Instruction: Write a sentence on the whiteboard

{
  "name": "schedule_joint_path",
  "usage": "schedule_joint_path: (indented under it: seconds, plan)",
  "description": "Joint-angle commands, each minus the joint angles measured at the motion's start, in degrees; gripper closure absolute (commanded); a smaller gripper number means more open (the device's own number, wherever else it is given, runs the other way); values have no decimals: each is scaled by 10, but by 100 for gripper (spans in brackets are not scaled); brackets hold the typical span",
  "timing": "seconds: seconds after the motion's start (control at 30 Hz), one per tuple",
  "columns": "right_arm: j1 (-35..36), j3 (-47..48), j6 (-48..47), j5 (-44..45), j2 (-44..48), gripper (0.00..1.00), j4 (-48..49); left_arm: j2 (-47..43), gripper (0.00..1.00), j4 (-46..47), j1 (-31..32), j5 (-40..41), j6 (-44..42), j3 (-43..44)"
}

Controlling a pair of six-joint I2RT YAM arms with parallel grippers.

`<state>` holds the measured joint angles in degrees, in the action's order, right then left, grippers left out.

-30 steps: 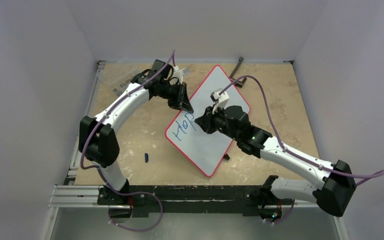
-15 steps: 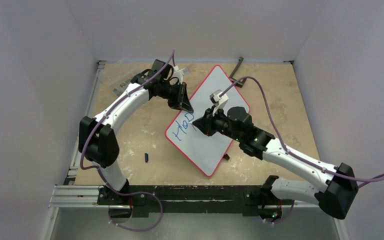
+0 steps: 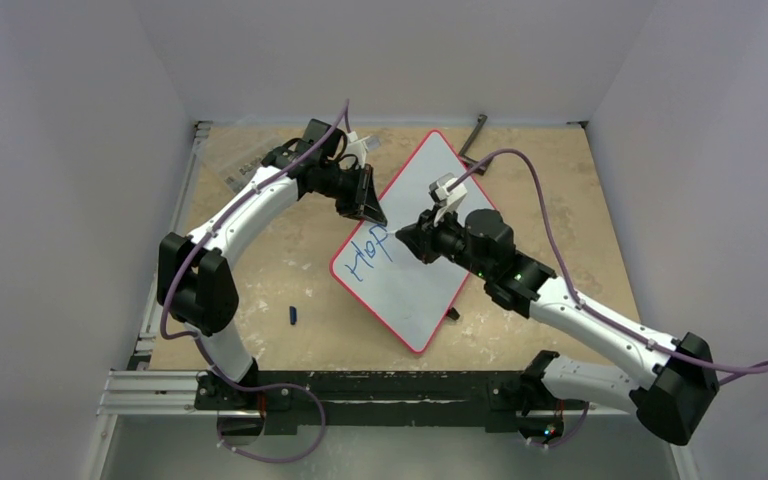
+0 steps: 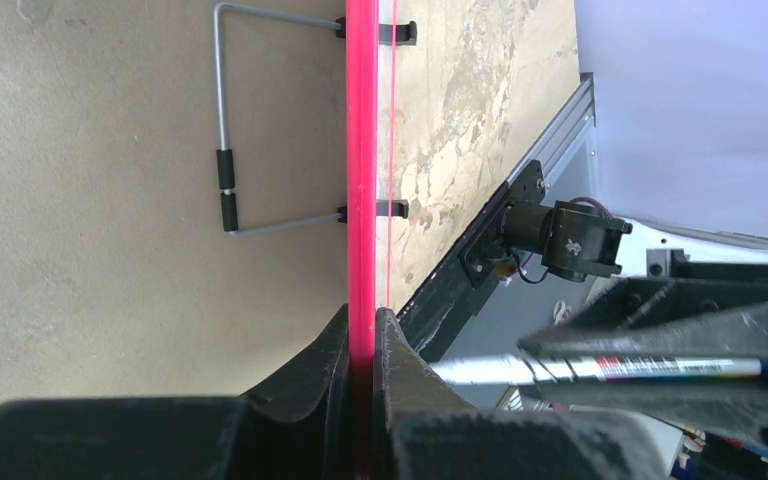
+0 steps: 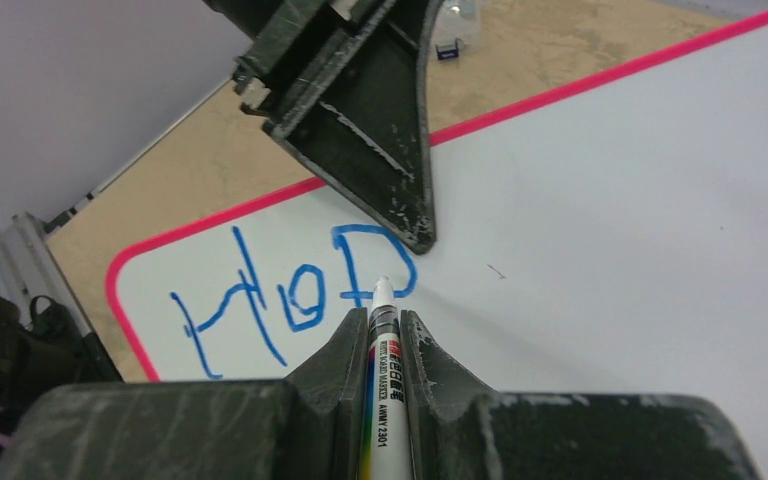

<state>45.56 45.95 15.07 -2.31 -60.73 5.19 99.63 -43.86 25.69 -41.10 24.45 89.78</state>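
Pinching a white marker [image 5: 385, 400], the right gripper [image 5: 383, 322] just completed blue handwritten "Hop" [image 5: 290, 300] on the red-rimmed white whiteboard [image 5: 610, 250] the left gripper [image 4: 364, 326] clamps.

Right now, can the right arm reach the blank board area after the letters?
Probably yes. The right gripper holds the marker with its tip by the end of the lettering, and the whiteboard beyond lies bare. The left gripper only clamps the board's edge.

We see the left arm [image 3: 250, 205] and right arm [image 3: 600, 325] clad in white shells with bulky black joints. A purple cable [image 3: 505, 151] loops along each to its wrist.
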Motion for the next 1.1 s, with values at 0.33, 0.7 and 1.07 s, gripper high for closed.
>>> schedule_joint_path:
  seconds: [0.33,0.7,1.07]
  plan:
    - [-37,50,-29,22,-47,100,-2,-35,100,25,0,9,-5,6]
    - [-44,56,-29,31,-73,100,-1,-38,100,25,1,8,-5,6]
    - [-63,56,-31,56,-84,100,-10,-38,100,25,2,8,-5,6]
